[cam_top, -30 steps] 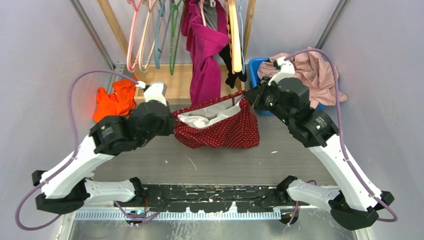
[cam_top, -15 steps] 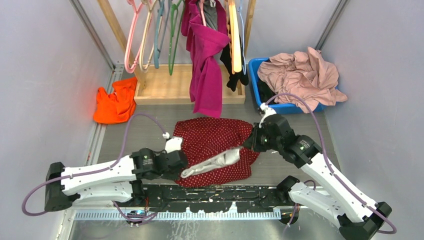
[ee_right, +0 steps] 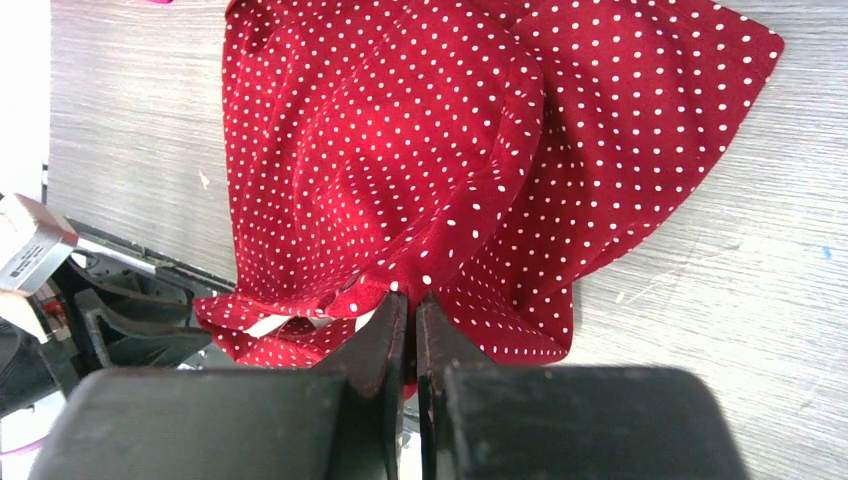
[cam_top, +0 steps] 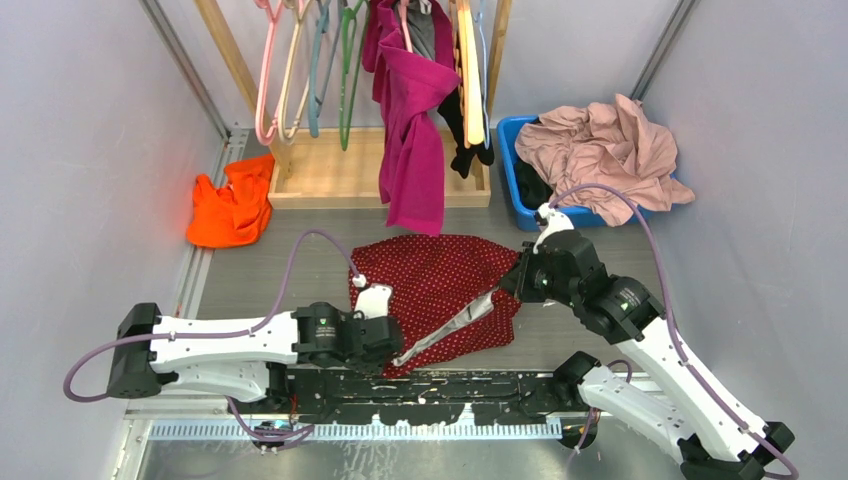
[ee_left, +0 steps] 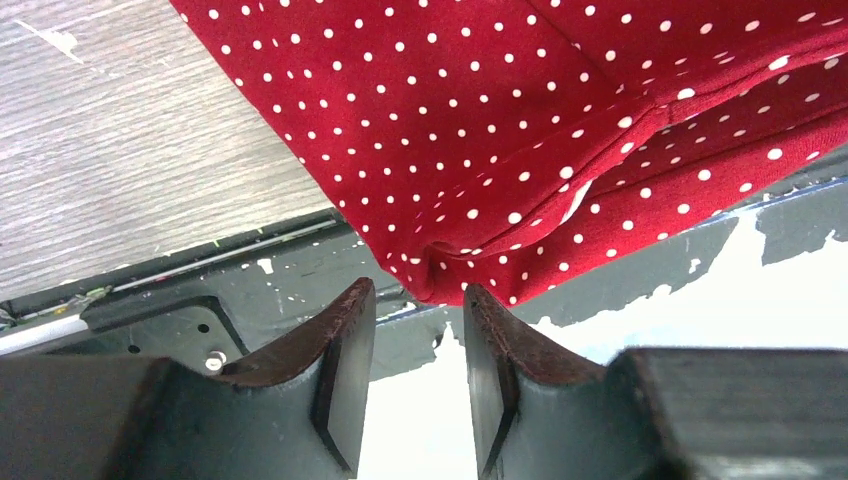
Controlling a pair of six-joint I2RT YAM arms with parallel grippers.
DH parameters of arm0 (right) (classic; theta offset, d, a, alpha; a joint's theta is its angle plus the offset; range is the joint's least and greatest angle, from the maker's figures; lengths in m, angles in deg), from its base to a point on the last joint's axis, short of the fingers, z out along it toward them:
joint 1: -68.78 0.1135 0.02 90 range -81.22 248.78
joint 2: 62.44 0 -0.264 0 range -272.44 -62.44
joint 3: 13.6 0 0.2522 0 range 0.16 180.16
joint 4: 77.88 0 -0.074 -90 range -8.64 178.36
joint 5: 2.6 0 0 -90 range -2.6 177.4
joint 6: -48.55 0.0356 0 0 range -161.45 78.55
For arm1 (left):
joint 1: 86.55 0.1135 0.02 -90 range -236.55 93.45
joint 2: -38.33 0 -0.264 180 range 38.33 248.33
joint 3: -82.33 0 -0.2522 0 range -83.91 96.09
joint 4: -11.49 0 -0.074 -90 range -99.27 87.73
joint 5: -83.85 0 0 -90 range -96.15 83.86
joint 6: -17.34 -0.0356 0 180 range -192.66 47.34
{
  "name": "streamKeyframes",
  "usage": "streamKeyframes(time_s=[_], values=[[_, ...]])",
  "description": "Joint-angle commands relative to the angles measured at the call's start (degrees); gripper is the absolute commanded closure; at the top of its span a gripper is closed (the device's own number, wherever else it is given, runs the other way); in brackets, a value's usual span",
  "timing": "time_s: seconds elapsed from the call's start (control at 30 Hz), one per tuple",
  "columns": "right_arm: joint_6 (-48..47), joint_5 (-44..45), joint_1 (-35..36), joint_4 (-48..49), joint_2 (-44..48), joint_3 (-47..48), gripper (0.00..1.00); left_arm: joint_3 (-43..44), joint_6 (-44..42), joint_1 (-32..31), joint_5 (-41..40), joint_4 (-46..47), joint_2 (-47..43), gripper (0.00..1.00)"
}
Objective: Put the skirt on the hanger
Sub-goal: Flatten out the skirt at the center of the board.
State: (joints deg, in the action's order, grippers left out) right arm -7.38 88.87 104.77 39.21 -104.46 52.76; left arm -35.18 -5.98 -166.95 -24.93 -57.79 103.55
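The dark red skirt (cam_top: 435, 290) with small white dots lies crumpled on the table's near middle, a strip of pale lining showing at its front. My right gripper (cam_top: 512, 288) is shut on a fold at the skirt's right edge; the right wrist view shows its jaws (ee_right: 410, 298) pinched on the skirt (ee_right: 400, 150). At the skirt's near left corner, my left gripper (cam_top: 397, 345) is open. In the left wrist view the skirt's hem (ee_left: 520, 120) lies just past my left gripper (ee_left: 418, 300), nothing between the fingers. The thin pink hanger (cam_top: 263, 95) hangs on the rack at the back left.
Other hangers (cam_top: 345, 80) and a magenta garment (cam_top: 410, 140) hang above the wooden rack base (cam_top: 340, 178). An orange garment (cam_top: 232, 208) lies at the left. A blue bin (cam_top: 510, 155) holds a pale pink garment (cam_top: 605, 150). The black base plate (cam_top: 450, 385) borders the near edge.
Both arms came down toward the near edge, and the skirt went from held up and stretched to lying on the table. The left gripper let go of it and opened.
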Motion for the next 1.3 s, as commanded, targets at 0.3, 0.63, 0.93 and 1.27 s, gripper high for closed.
streamKeyframes(time_s=[0.3,0.63,0.93,1.27], values=[[-2.0,3.0,-0.2,0.2,0.8,2.3,0.99,5.3,1.7,-4.0,1.5,1.7,7.1,0.59],[-2.4,2.7,-0.2,0.8,0.5,1.5,0.99,5.4,2.9,-6.4,1.7,2.5,9.3,0.59],[-2.2,2.3,-0.2,1.6,-0.1,1.1,0.99,7.6,-0.4,-10.7,-0.2,4.9,14.4,0.40],[-2.1,2.3,-0.3,1.4,0.1,1.1,0.99,7.3,4.7,-10.5,-12.8,-4.1,18.6,0.55]])
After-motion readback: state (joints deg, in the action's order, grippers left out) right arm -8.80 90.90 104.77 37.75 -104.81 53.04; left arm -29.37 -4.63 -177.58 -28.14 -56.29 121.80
